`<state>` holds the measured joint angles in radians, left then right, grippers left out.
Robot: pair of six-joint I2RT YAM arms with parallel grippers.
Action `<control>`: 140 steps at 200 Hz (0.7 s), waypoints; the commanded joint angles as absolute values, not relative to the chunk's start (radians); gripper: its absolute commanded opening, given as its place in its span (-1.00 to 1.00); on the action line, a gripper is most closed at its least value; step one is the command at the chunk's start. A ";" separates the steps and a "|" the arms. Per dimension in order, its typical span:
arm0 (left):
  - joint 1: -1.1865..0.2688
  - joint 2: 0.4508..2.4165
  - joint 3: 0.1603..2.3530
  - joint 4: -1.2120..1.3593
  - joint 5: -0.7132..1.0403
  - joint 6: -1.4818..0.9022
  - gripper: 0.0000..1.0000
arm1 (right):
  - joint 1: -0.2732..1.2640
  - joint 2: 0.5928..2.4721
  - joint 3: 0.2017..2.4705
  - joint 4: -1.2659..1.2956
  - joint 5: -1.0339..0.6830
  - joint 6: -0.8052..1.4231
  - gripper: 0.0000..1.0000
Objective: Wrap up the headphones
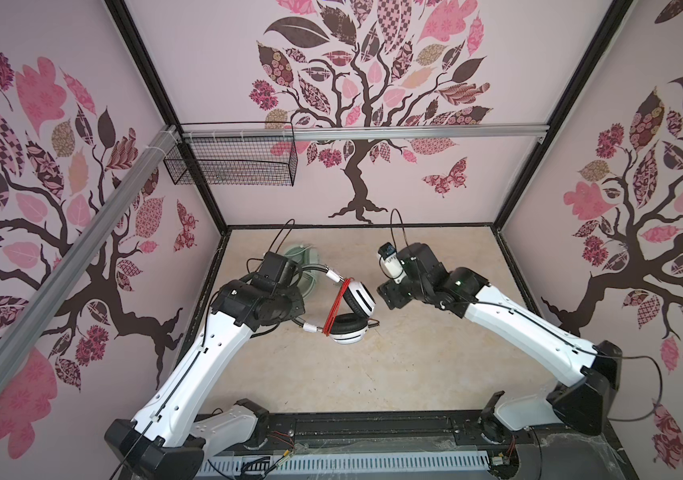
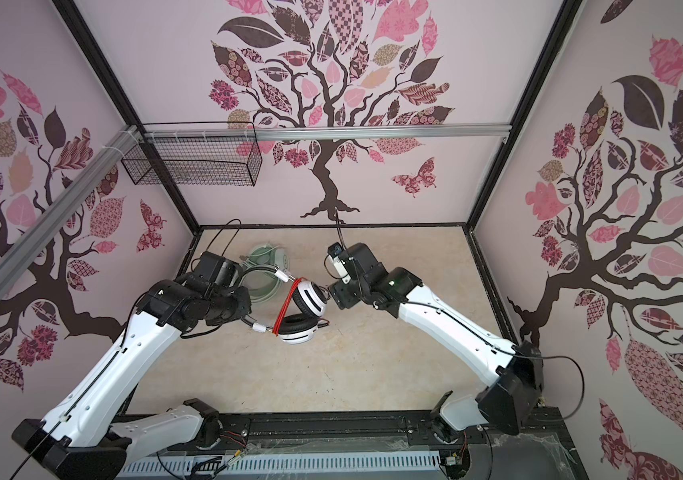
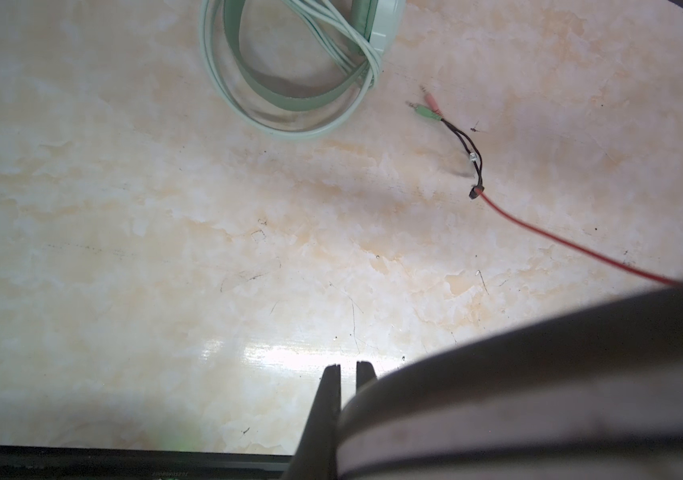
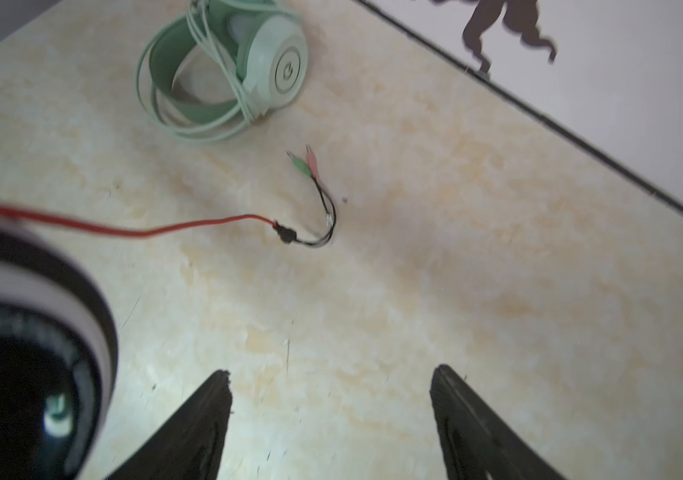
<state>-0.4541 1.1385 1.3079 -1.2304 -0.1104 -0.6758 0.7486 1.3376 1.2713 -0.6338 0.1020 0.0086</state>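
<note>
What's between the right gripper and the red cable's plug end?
Nothing but bare tabletop. The right wrist view shows the right gripper, jaws open, and the red cable's plug end with only marbled surface between them.

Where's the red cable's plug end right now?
In the right wrist view, the plugs lie free between the mint-green headphones and the open right gripper.

1 mint-green headphones (image 4: 281,70), 1 white/black headphones (image 1: 358,303), 2 arms (image 1: 190,374) (image 1: 531,328), 1 wire basket (image 1: 231,166).
</note>
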 commanded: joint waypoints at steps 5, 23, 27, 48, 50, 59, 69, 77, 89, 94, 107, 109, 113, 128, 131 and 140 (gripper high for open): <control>-0.454 1.080 1.348 -1.229 -0.064 -0.825 -1.00 | 0.748 1.126 1.132 -0.545 -0.032 0.142 0.57; -0.454 1.054 1.353 -1.216 -0.054 -0.889 -1.00 | 0.748 0.990 1.017 -0.503 -0.108 0.200 0.57; -0.454 1.050 1.354 -1.215 -0.055 -0.902 -1.00 | 0.749 0.960 0.998 -0.494 -0.125 0.214 0.57; -0.454 1.054 1.372 -1.202 -0.021 -0.945 -1.00 | 0.748 0.841 0.952 -0.470 -0.211 0.269 0.53; -0.453 1.056 1.372 -1.201 -0.019 -0.946 -1.00 | 0.748 0.835 0.953 -0.472 -0.220 0.272 0.52; -0.453 1.066 1.381 -1.199 -0.010 -0.953 -1.00 | 0.750 0.814 0.964 -0.480 -0.252 0.289 0.50; -0.455 1.078 1.389 -1.197 -0.010 -0.955 -1.00 | 0.750 0.808 0.993 -0.503 -0.273 0.293 0.49; -0.454 1.084 1.391 -1.197 -0.014 -0.959 -1.00 | 0.749 0.816 1.025 -0.528 -0.282 0.282 0.48; -0.456 1.090 1.394 -1.195 -0.015 -0.957 -1.00 | 0.751 0.839 1.078 -0.569 -0.291 0.248 0.48; -0.455 1.092 1.394 -1.194 -0.017 -0.955 -1.00 | 0.752 0.851 1.096 -0.584 -0.290 0.232 0.48; -0.456 1.095 1.391 -1.195 -0.020 -0.947 -1.00 | 0.756 0.889 1.146 -0.616 -0.265 0.191 0.51; -0.456 1.096 1.390 -1.195 -0.020 -0.946 -1.00 | 0.758 0.895 1.154 -0.620 -0.260 0.187 0.51; -0.455 1.097 1.390 -1.195 -0.019 -0.945 -1.00 | 0.761 0.909 1.174 -0.630 -0.248 0.175 0.52; -0.455 1.098 1.381 -1.200 -0.014 -0.934 -1.00 | 0.793 0.968 1.249 -0.668 -0.191 0.130 0.53; -0.456 1.098 1.378 -1.199 -0.012 -0.931 -1.00 | 0.802 0.981 1.263 -0.675 -0.176 0.120 0.54; -0.458 1.095 1.364 -1.191 -0.007 -0.917 -1.00 | 0.833 1.018 1.309 -0.691 -0.130 0.094 0.56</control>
